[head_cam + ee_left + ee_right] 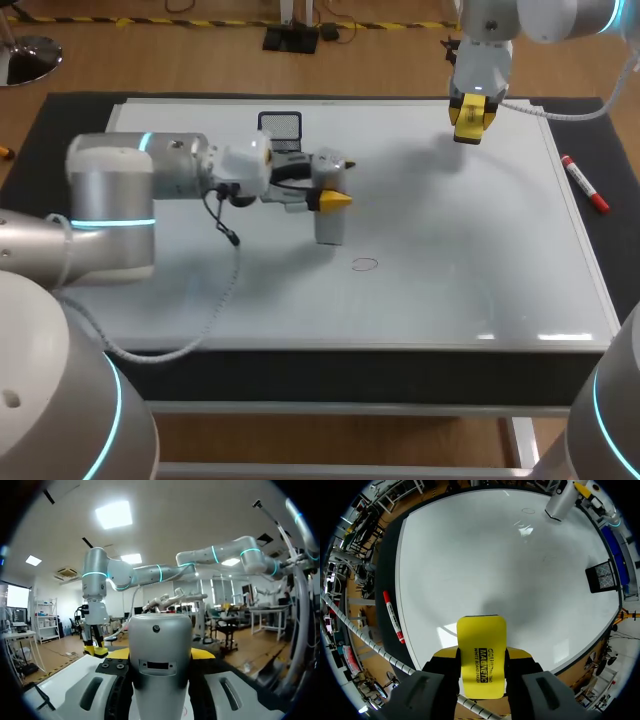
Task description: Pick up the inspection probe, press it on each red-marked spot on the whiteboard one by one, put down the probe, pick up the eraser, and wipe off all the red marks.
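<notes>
My left gripper [335, 199] reaches over the middle of the whiteboard [450, 250], shut on a silver cylindrical probe [330, 226]. In the left wrist view the probe [160, 652] stands upright between the yellow fingertips [203, 653]. A small thin oval mark [365, 264] lies on the board just nearer the front than the probe; its colour is hard to tell. At the board's far right my right gripper [472, 122] is shut on the yellow eraser [471, 112], held above the surface. The right wrist view has the eraser [481, 655] between the fingers and the mark [527, 511] far ahead.
A red marker [585, 185] lies on the black mat beside the whiteboard's right edge, also seen as the red marker [393, 617]. A black mesh holder [281, 124] stands at the board's far edge, behind my left gripper.
</notes>
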Robot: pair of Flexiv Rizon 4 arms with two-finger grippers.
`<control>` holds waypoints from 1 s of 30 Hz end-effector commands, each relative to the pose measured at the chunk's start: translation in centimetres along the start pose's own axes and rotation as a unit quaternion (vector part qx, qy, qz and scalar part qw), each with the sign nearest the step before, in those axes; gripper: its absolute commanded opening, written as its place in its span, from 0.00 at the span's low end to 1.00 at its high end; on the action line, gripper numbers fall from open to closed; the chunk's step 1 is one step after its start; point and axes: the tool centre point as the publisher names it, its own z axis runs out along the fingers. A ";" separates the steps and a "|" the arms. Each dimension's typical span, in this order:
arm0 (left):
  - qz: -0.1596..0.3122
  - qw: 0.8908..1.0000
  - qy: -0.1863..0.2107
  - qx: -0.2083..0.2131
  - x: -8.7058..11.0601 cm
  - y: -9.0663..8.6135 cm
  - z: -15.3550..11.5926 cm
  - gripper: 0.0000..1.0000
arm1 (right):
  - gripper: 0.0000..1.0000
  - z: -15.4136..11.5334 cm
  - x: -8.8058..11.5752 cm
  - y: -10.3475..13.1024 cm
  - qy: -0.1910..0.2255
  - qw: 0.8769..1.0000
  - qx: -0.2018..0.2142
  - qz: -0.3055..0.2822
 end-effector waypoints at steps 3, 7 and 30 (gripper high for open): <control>0.007 0.999 -0.043 -0.023 1.2 -3.0 -4.3 0.00 | 0.00 -0.1 0.0 -0.2 0.002 1.000 0.000 -0.001; 0.010 0.998 -0.065 -0.022 1.2 -3.0 -6.1 0.00 | 0.00 -0.1 0.0 -0.2 0.002 1.000 0.000 -0.001; 0.010 0.988 -0.155 -0.011 -1.3 -2.5 -17.9 0.00 | 0.00 -0.1 0.0 -0.2 0.002 1.000 0.000 -0.001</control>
